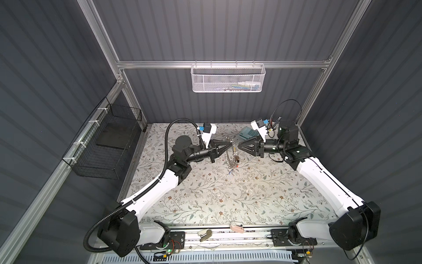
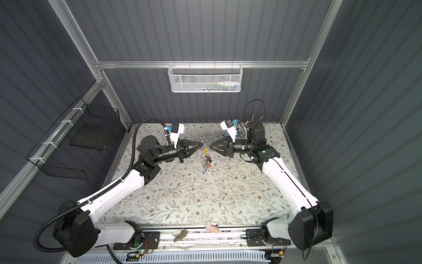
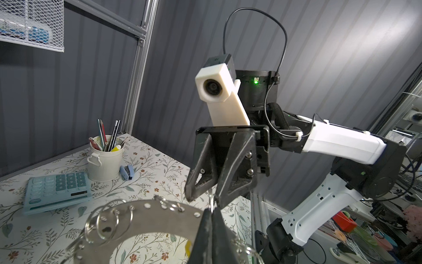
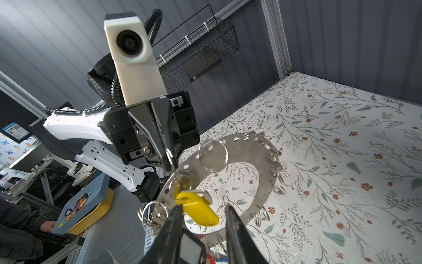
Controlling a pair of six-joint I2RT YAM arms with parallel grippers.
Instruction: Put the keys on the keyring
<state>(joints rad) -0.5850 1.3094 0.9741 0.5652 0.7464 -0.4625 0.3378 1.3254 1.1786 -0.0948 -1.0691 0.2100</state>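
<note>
front rail: a tan stapler point(image 1: 204, 235) and a pink object point(image 1: 236, 226) are seen lying apart on it.
table point(image 1: 205, 201): covered in a flowered print.
keys point(image 2: 206, 165): bunched low on the keyring, hung from its wire loops. red and blue tags are made out in a top view. whether they touch the table cannot be told.
yellow-tagged key point(image 4: 201, 210): hung on one wire loop and found just ahead of the parted fingers of the right gripper. no squeeze on it is seen.
keyring point(image 4: 239, 148): held up over the middle of the table, tilted. it is seen nearly edge-on in both top views, between the two grippers.
left gripper point(image 1: 230, 144): clenched on the keyring's rim at a wire loop, pointed rightward.
right gripper point(image 1: 239, 146): released. the fingers are set apart, with the tips just beside the keyring, facing the left gripper.
calculator point(image 3: 57, 189): pale blue, laid flat near the back right of the table.
cup point(image 3: 105, 160): white, filled with pens and pencils, placed just beyond the calculator. a small blue clip-like thing point(image 3: 126, 172) is laid beside it.
black wire basket point(image 1: 102, 146): fastened to the left wall.
white mesh basket point(image 1: 228, 77): hung on the back rail.
</note>
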